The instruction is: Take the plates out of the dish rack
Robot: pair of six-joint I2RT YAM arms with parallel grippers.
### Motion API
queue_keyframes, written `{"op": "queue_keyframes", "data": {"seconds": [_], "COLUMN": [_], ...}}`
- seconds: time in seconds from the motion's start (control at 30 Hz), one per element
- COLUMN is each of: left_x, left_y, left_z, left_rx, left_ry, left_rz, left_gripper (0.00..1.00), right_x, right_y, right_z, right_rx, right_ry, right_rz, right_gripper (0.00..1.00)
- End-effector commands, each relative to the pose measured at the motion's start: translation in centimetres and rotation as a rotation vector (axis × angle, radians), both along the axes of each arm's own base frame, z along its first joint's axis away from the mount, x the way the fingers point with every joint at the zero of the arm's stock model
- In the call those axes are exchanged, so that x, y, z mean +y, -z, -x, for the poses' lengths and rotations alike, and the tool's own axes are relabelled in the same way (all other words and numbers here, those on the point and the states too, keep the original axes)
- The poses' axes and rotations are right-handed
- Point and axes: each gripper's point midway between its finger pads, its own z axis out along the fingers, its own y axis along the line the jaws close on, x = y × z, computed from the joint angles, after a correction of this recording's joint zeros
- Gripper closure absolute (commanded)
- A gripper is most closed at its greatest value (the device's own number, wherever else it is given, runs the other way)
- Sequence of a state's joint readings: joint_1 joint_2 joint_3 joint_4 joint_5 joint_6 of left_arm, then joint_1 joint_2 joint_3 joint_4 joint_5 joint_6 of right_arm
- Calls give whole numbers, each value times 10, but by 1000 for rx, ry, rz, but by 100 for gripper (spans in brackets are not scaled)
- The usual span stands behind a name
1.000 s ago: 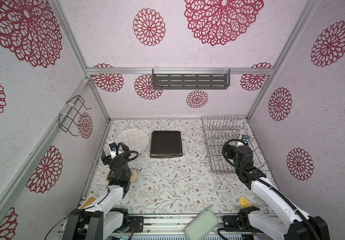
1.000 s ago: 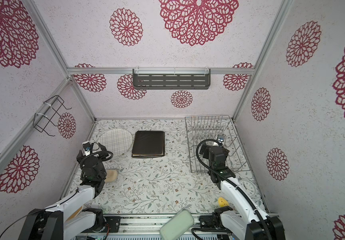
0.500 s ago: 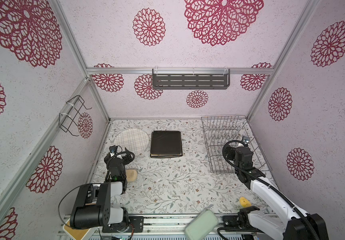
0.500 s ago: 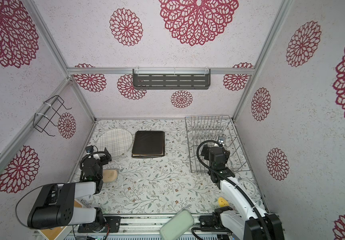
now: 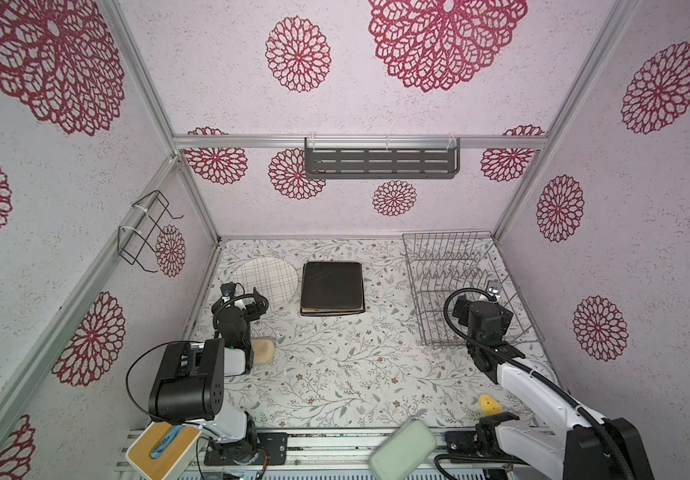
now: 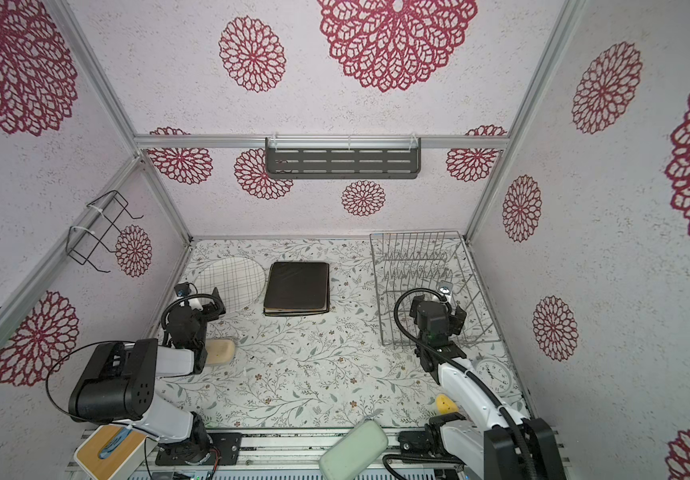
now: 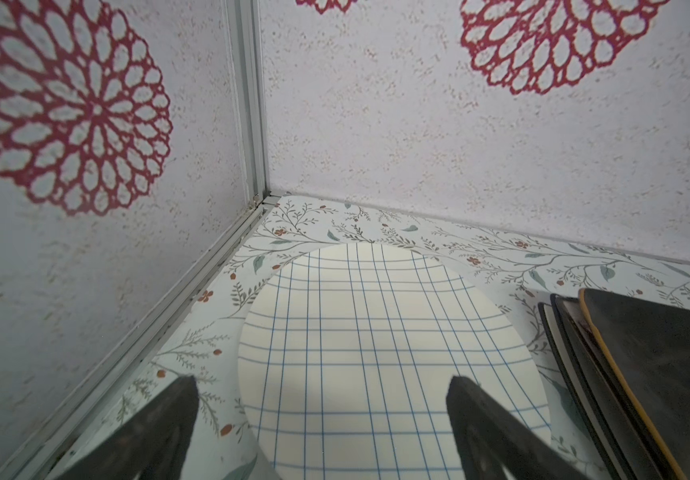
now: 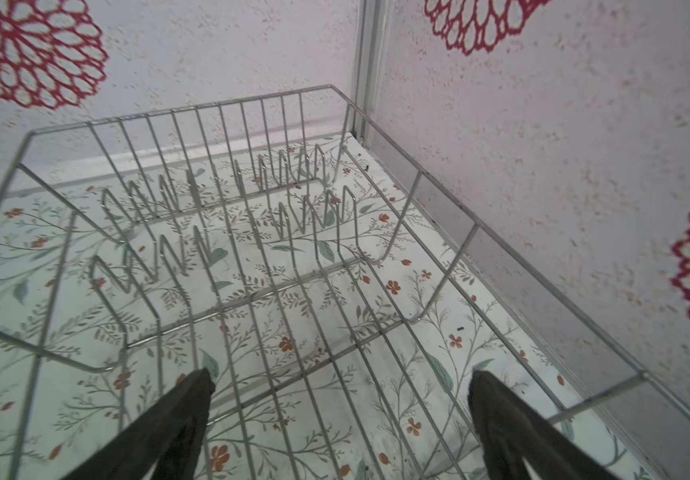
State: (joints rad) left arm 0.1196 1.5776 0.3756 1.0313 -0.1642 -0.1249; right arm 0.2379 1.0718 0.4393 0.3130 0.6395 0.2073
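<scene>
Rack [image 5: 447, 247] long axis front-to-back (prongs upright) | plates [image 5: 332, 286] flat | left claw [image 7: 321, 382], right claw [image 8: 340, 376] spread wide

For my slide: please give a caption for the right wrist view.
Open right end effector over the dish rack, which holds nothing.

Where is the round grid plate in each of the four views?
In a top view: the round grid plate lies flat at back left of the table.
In a top view: same place.
Left wrist: fills the middle.
Right wrist: not in it.
Shared landmark: the dark plate stack beside it.
</scene>
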Motion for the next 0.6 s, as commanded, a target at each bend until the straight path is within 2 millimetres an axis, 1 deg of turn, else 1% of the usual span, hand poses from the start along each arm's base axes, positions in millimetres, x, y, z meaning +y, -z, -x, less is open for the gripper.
{"op": "queue_keyframes", "data": {"seconds": [0.0, 0.13, 0.33, 0.43, 0.57], "left_x": [3, 2, 3, 3, 3], "left_y": [8, 8, 8, 8, 8], "left_z": [-4, -4, -4, -4, -4], "left_rx": [71, 67, 69, 70, 69], "left_ry": [-1, 4, 2, 2, 1], "left_rz": [12, 17, 13, 13, 12], "left_gripper": [3, 3, 3, 3, 3], "right_x": [-16, -18, -10, -11, -10], "right_y": [-13, 2, 15, 22, 22], "right_z": [-3, -9, -20, -24, -27], "right_rx": [-84, -112, -136, -136, -165], "right_ry": [80, 58, -29, -54, -93], "right_rz": [95, 138, 147, 140, 94], "right_gripper": [1, 1, 1, 1, 1]}}
